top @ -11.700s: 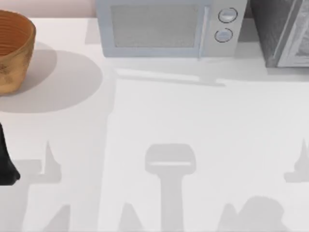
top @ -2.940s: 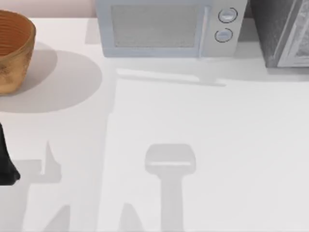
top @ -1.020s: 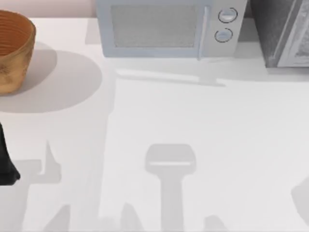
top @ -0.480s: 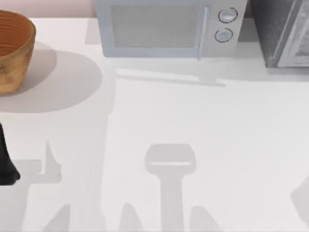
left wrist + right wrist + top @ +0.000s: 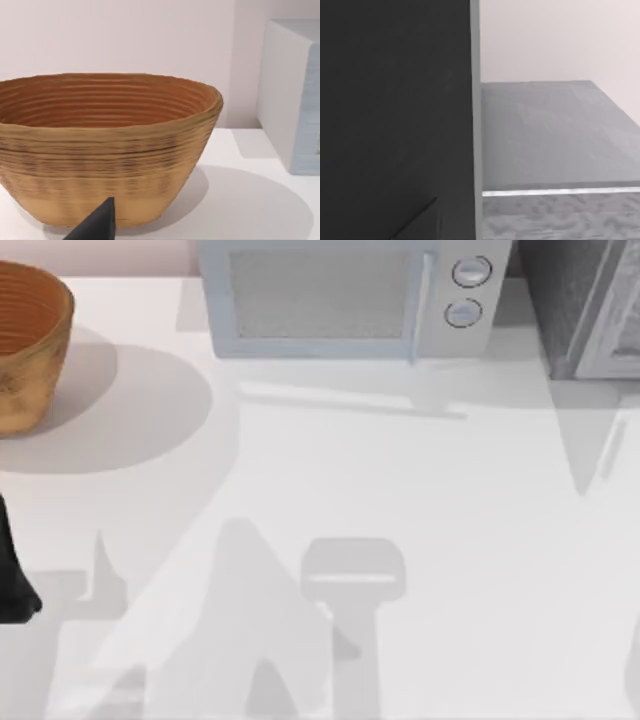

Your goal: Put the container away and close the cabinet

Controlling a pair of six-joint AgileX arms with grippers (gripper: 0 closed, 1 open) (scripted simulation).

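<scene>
Pincer-wise, you can't tell much right now. The left gripper shows as just one dark tip low in the left wrist view, so I can't say whether it's wide or narrow, but it's clearly not holding anything. Same story for the right gripper: there's a faint dark wedge against a dark panel, and I can't tell its spread.

Where stuff is: the container isn't visible on the table. The woven basket sits upright on the table at the far left back corner, well apart from the cabinet at the far right back, with the microwave between them. Your left arm is at the left edge, and its wrist camera looks straight at the basket's side from close by. The right wrist camera is up against the cabinet, with a grey shelf surface beside that dark panel. I can't say for sure whether the panel is the door or a side wall.

My read is that you're well under way, since the right arm is busy at the cabinet. The next move is the right arm's, at the cabinet, while the left arm and the basket stay still. What remains is closing the cabinet with the right arm.
</scene>
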